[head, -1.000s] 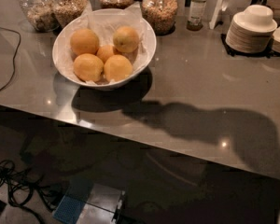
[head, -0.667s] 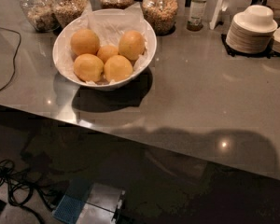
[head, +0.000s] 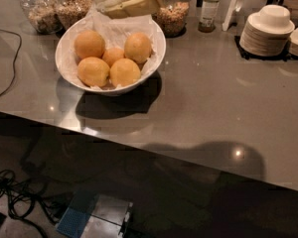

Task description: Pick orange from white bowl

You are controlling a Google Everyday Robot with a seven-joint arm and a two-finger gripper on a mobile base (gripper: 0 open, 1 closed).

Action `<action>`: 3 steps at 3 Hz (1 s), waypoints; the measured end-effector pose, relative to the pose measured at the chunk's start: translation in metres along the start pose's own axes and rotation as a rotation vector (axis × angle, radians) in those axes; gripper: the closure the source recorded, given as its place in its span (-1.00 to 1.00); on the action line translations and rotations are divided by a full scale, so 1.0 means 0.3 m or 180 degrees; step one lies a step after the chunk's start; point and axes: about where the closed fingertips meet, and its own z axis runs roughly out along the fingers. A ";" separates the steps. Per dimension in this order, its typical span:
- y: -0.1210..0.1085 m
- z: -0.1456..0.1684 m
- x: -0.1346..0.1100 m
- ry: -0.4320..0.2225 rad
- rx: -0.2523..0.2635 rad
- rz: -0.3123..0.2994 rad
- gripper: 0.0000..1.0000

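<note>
Here we see the gripper (head: 123, 1) hanging over the far rim of the white bowl (head: 156, 58); whether it is apart or together we cannot tell. The orange (head: 137, 47) lies back right in the bowl among four others. The bowl stands on a glossy grey counter (head: 213, 98), with jars (head: 39, 9) and stacked dishes (head: 268, 31) behind, and cables (head: 10, 192) on the dark floor

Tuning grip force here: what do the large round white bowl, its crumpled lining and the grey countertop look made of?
The large round white bowl looks like glazed ceramic, possibly plastic: smooth glossy wall. Its crumpled white lining looks like matte, creased paper. The grey countertop seems polished stone or laminate, given lamp glints. The cream gripper hangs over the bowl's far rim.
</note>
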 end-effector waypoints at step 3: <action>-0.167 0.074 0.449 0.0580 -0.0161 0.1080 -0.31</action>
